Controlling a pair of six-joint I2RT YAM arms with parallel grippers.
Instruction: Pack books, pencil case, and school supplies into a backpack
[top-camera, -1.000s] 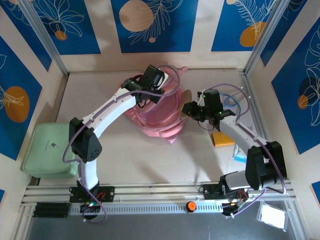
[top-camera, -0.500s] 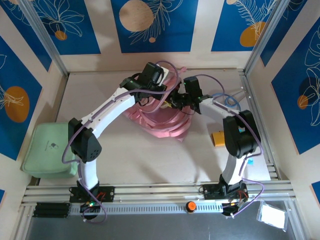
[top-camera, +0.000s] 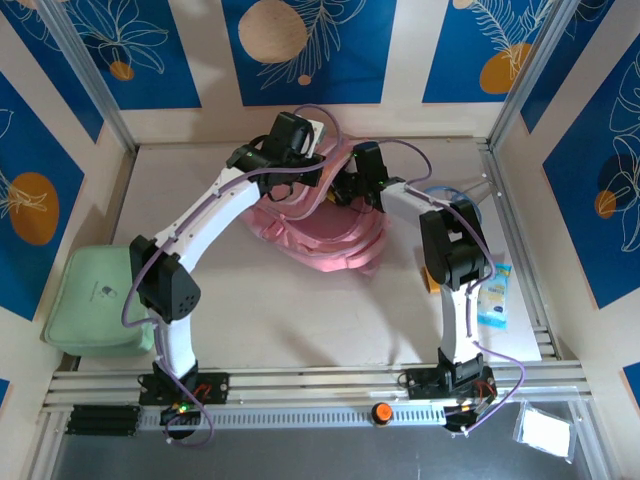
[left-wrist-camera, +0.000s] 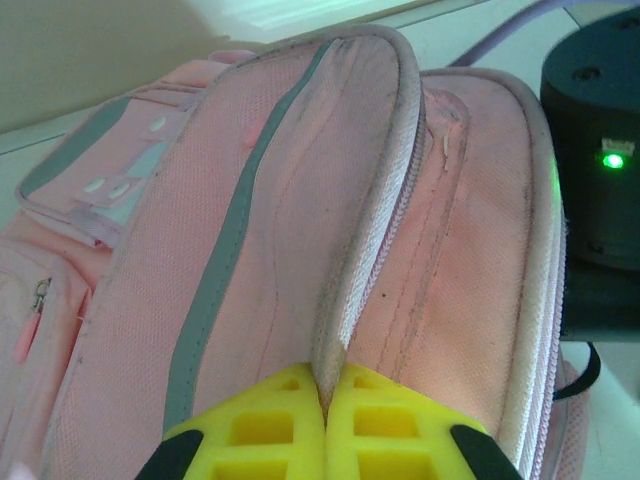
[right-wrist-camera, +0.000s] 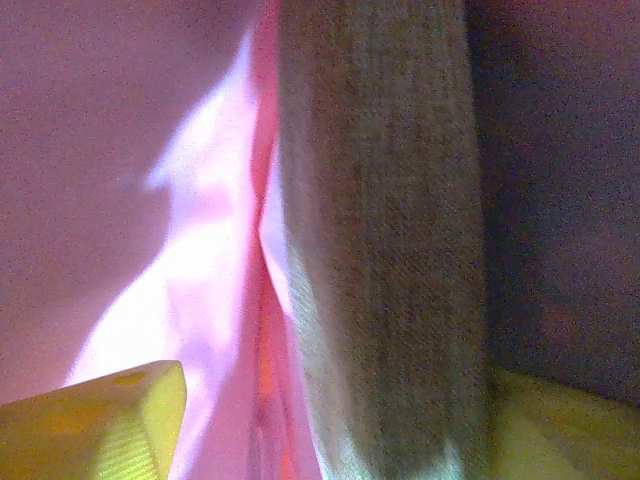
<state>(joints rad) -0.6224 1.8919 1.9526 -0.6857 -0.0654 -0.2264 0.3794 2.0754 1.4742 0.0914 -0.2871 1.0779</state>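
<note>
1. Left gripper (left-wrist-camera: 325, 400), lower centre of the left wrist view: my jaws were shut on the zip rim (left-wrist-camera: 345, 300) of the backpack (top-camera: 330, 235). I judged that this pinch held the mouth open.
2. Right gripper (right-wrist-camera: 330, 400), upper centre of the top view, was reaching into that mouth. My jaws stood apart, with the pencil case (right-wrist-camera: 380, 250) upright between them. The pad (right-wrist-camera: 100, 420) at lower left of the right wrist view was clear of the case, with pink lining showing in the gap.
3. Done, by my judgement: the pencil case was inside the backpack and no longer clamped. A dark surface lay beside it at the right of that view, too dim to name. I could not tell whether any books were packed.
4. Left, by my judgement:
   - An orange item (top-camera: 432, 280) lay at right centre of the top view, partly behind my right arm.
   - A blue packet (top-camera: 493, 298) lay near it, on the table (top-camera: 300, 310).
   - A green plastic box lay at the left edge. I could not tell whether it belonged to the task.
5. Edges:
   - Inside the bag, the lining pressed close on one side of my right gripper, and the case and the dark surface on the other. I judged that a straight pull-out along the mouth suited best.
   - My two wrists sat near each other above the rim.
6. Open room:
   - Bare table lay at lower centre of the top view, between the backpack and my bases.
   - The blue packet lay near the right rail (top-camera: 520, 230), which left little margin there.
</note>
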